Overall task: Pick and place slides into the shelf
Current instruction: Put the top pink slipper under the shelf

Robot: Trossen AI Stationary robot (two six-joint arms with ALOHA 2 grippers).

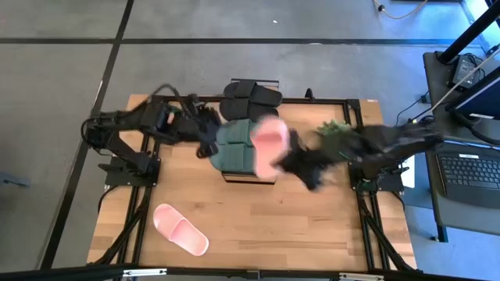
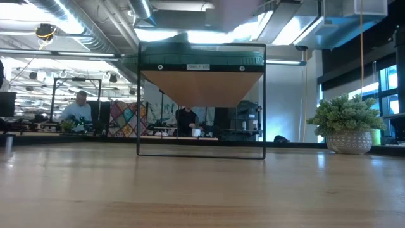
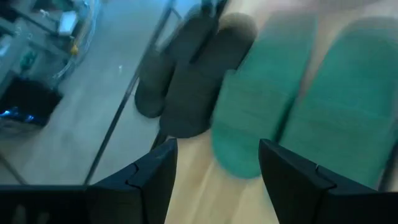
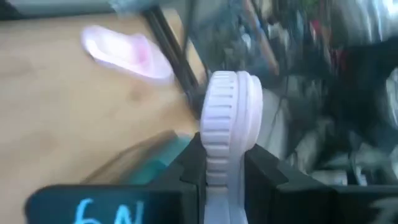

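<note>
- Your left gripper (image 3: 214, 171) sits over the left side of the shelf (image 1: 248, 176), its fingers (image 3: 152, 177) partly open with nothing between them.
- Just ahead of those fingers in the left wrist view lie the two dark green slides (image 3: 298, 99), side by side on the shelf's top board.
- Beyond the green pair you can see the two black slides (image 3: 186, 81), also side by side, at the far end of the shelf by the table's back edge.
- Your right gripper (image 4: 225, 171) is pinching a pale pink slide (image 4: 229, 124) by its edge, so that the ribbed sole rim stands upright between the two fingers.
- From above, that held pink slide (image 1: 269, 144) hangs over the right side of the shelf, next to the green pair, with the right arm reaching in from the right.
- The other pink slide (image 1: 180, 229) lies alone on the table (image 1: 312, 226) near the front left corner, well apart from the shelf.
- From table height you see the shelf's thin black frame (image 2: 138, 101) and a green sole on top of it; the grippers do not show in that view.
- A potted plant (image 2: 347, 123) stands at the right edge of the table in that same view.
- People sit at desks in the room behind.
</note>
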